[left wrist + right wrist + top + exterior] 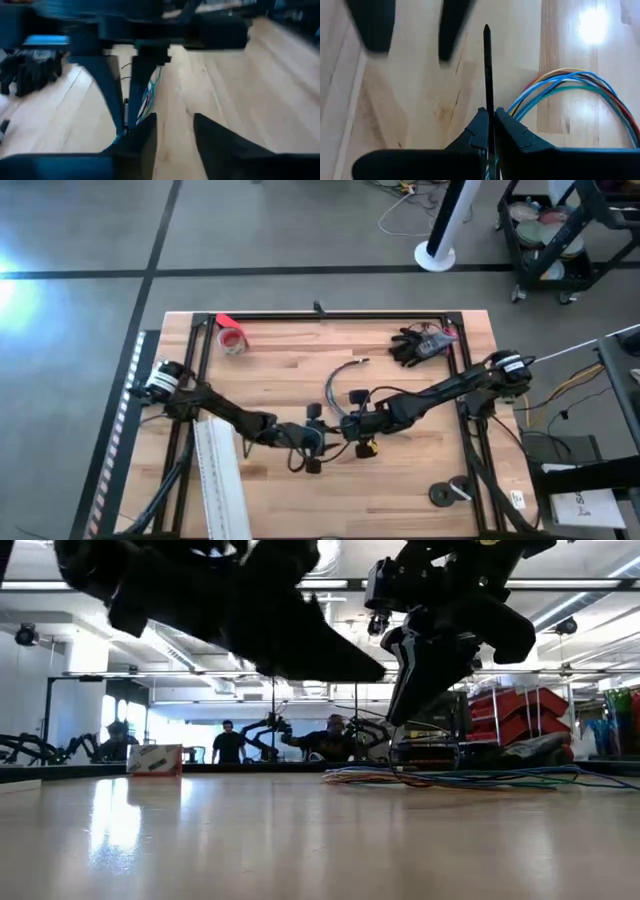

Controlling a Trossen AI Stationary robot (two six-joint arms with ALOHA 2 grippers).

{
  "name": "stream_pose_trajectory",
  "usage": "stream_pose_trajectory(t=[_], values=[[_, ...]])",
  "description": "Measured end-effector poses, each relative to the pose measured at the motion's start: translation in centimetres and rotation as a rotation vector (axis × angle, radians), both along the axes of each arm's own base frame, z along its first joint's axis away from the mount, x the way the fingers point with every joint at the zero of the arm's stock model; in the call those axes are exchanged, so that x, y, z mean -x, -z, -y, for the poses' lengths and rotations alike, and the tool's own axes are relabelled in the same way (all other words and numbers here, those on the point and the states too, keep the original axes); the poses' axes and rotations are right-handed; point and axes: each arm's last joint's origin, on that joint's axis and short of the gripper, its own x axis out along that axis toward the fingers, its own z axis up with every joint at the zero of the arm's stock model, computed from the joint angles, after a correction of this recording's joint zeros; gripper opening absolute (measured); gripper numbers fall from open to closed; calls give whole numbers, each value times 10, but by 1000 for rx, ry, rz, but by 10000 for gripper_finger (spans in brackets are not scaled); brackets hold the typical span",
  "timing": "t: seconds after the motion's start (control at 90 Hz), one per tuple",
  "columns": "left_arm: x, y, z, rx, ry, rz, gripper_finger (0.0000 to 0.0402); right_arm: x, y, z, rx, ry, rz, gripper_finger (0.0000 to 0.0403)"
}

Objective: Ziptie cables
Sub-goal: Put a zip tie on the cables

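the wooden bench [280, 370] fills the middle of the high view, with both dark arms reaching in from its left and right edges and meeting just below the frame's centre. a long white strip [222, 480] lies along the lower left of the bench, under the left arm. near the upper right corner sits a black glove [412, 345], and near the upper left a red tape roll [231, 338].

the cables [570, 82] show best in the right wrist view, a bundle of blue, green and other coloured wires arcing across the wood on the right side of the frame. in the low view the same bundle lies flat on the bench at centre right.

the right hand [490, 120] is clenched on a thin black ziptie [487, 65], which stands straight up out of the pinched fingers in the centre of its wrist view, just beside the cables. the left hand [175, 130] is released, its two fingers apart at the bottom of the left wrist view, nothing between them, pointing at the right hand close ahead. in the far background of the low view a few people stand in the room.
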Motion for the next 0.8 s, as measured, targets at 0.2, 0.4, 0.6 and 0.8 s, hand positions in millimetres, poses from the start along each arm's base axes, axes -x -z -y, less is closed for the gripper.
stream_pose_trajectory(t=[0.2, 0.4, 0.6, 0.8], values=[[-10, -9, -1, -81, -119, -109, 157, 0, 0, 0, 0, -4, 1, 2], [-19, -13, -10, -153, -121, -116, 148, -1, -1, 0, 2, -10, 5, 2], [-21, 1, -14, -144, -84, -181, 124, -3, -4, -1, 3, -16, 11, 2], [-21, 3, -14, -139, -85, -184, 101, -4, -6, 0, 2, -15, 18, 2]])
